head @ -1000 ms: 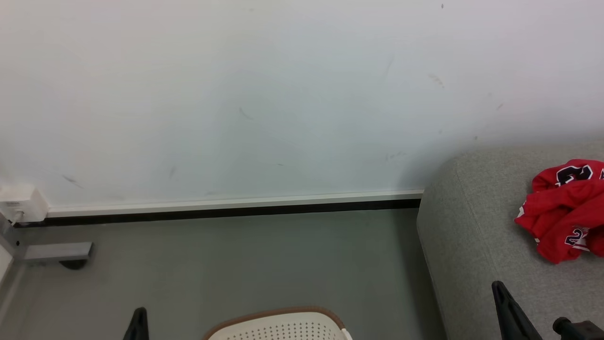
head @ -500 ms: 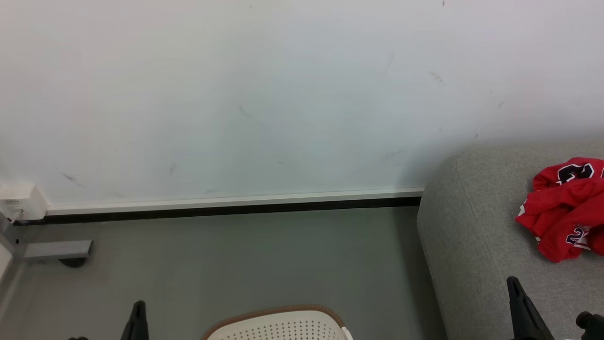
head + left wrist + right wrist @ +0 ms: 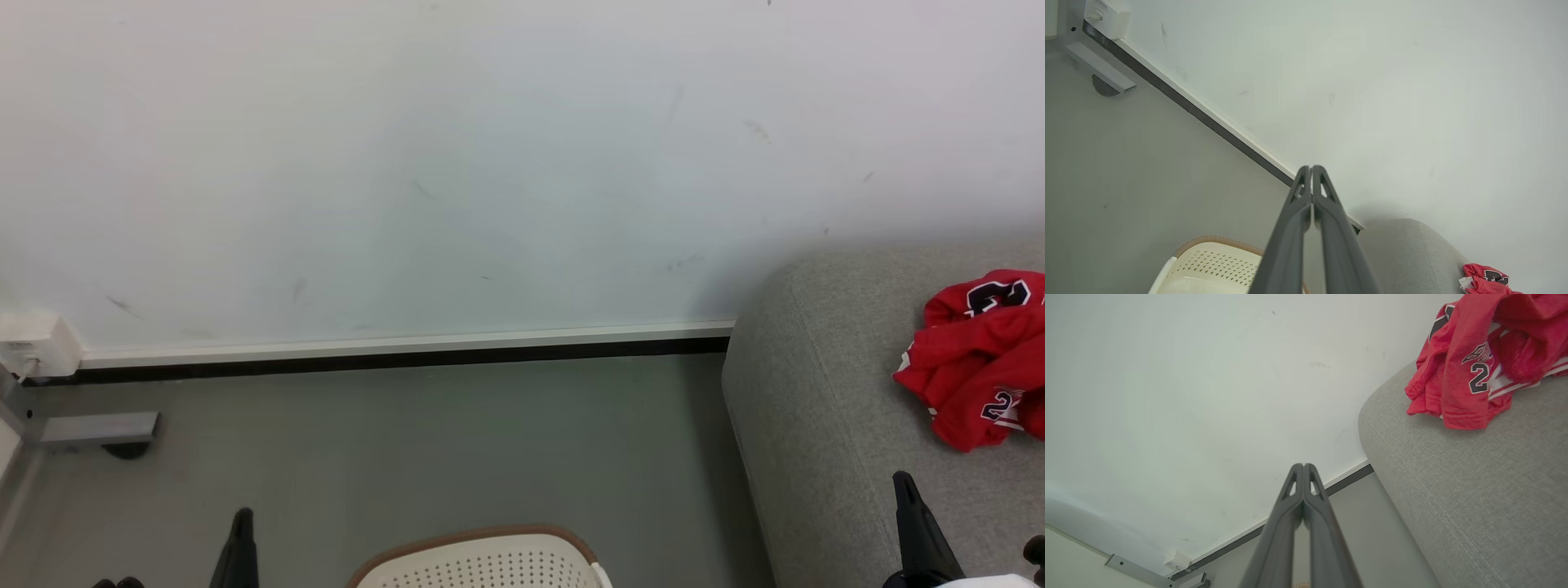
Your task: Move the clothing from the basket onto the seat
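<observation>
The clothing [image 3: 976,359] lies in a crumpled red heap on the seat [image 3: 816,408], at the right edge of your head view, about halfway down. It is not in the basket [image 3: 482,567], whose brown rim and perforated cream wall show at the bottom centre of that view, on the floor [image 3: 408,457] just left of the seat.

Your right jaws sit at the lower right of the head view, over the seat, directly below the heap and apart from it. In the right wrist view the clothing [image 3: 1470,359] fills the upper right corner, above and to the right of the tips and clear of them. The two dark fingers [image 3: 1274,539] are pressed together and grasp nothing.

Your left jaws rise at the lower left of the head view, left of the basket and well apart from the clothing. In the left wrist view they are clenched empty too, with the basket [image 3: 1216,261] at the bottom left and the clothing [image 3: 1484,279] small in the bottom right corner, on the seat [image 3: 1408,253].

On the fabric you can read a black, white-edged "2" below a small emblem in the right wrist view; folds hide the rest, and the large number at the top of the heap in the head view is only partly legible.

Behind everything stands a pale wall [image 3: 490,163] with a white and black skirting [image 3: 408,353], and a white box [image 3: 37,347] sits at the left edge.
</observation>
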`<state>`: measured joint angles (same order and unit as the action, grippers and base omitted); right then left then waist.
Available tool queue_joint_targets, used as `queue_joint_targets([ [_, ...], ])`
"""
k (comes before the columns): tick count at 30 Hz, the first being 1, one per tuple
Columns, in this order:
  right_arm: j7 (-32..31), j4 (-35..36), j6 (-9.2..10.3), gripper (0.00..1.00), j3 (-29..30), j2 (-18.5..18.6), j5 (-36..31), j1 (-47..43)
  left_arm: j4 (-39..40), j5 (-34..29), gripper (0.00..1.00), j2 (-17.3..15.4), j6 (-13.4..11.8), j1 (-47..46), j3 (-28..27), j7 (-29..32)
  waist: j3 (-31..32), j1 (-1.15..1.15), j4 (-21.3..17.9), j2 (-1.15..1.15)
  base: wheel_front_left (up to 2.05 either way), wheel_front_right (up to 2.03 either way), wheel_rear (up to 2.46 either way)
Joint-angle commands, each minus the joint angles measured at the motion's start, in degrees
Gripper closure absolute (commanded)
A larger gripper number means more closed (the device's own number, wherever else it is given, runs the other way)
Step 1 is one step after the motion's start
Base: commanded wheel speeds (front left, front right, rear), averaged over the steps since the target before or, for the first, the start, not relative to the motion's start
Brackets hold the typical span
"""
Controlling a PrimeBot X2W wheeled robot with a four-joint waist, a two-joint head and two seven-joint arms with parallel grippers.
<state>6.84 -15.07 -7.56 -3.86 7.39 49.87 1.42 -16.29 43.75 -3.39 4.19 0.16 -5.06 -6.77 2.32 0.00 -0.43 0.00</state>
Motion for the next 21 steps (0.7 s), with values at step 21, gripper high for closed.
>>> queue_joint_targets([
  [21,-4.2,1.0,0.05,1.0,3.5,-1.1,13.8,2.8,1.4,15.6,1.0,-0.1,1.3,-3.1,-0.7,4.3,-0.6,0.0,0.1,0.0,0.0,0.0,0.0],
])
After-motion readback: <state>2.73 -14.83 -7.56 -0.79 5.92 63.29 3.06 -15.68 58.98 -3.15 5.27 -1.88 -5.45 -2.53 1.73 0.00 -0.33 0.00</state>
